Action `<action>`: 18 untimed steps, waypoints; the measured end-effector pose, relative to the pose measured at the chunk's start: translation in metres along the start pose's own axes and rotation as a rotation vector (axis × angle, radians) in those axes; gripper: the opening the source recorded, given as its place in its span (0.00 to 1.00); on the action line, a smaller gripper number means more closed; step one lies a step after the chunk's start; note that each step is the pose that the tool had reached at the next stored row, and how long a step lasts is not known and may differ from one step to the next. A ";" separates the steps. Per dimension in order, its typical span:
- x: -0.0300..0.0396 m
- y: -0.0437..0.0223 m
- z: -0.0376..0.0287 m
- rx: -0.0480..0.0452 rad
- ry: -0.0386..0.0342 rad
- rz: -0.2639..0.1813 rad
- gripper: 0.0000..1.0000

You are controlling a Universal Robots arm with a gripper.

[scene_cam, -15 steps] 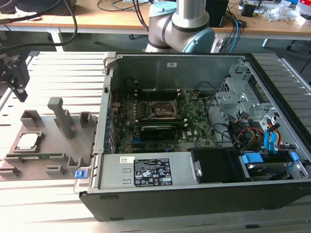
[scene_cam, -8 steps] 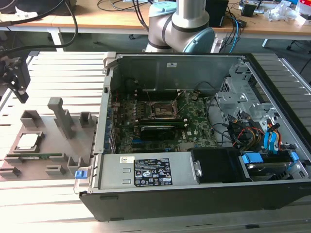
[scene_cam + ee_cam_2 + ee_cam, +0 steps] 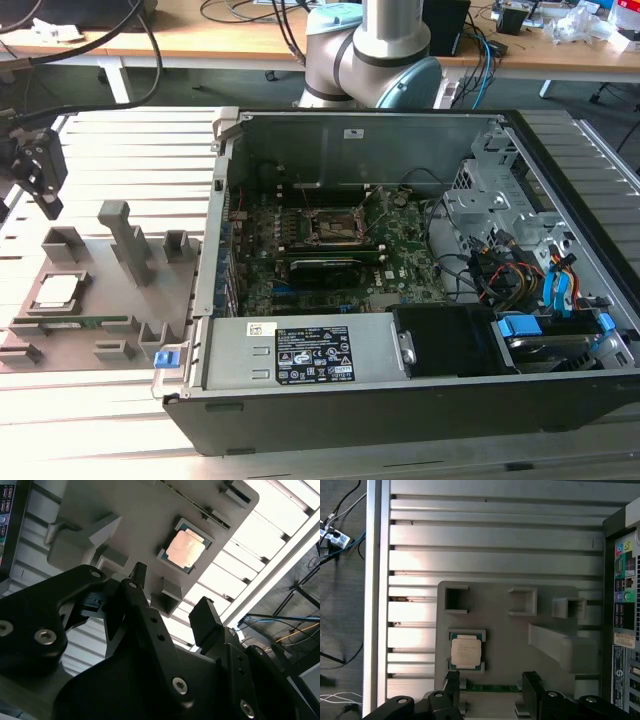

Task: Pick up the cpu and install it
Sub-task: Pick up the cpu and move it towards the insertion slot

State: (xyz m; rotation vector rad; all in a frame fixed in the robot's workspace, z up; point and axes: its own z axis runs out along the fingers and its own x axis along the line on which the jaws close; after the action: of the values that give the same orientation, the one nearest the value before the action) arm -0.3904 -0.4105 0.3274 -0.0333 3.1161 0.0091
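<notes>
While the gripper (image 3: 492,685) hangs over the grey tray (image 3: 505,630) w/ fingers (image 3: 452,685) apart & empty, the cpu (image 3: 466,650) lies flat in its nest there. It's nearer one finger, so coming down now could bump or tip it.

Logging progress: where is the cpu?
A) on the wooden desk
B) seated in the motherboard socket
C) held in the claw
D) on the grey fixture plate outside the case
D: the cpu lies in its recess on the grey fixture plate; the open claw holds nothing.
</notes>
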 end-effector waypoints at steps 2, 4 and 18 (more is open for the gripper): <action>0.0000 0.0000 0.0006 0.0000 0.0000 0.000 0.62; 0.0000 0.0000 0.0020 0.0000 -0.0001 0.000 0.62; 0.0003 -0.0001 0.0112 0.0000 -0.0001 0.000 0.62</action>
State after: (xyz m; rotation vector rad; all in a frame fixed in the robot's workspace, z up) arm -0.3904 -0.4105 0.3162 -0.0333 3.1160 0.0091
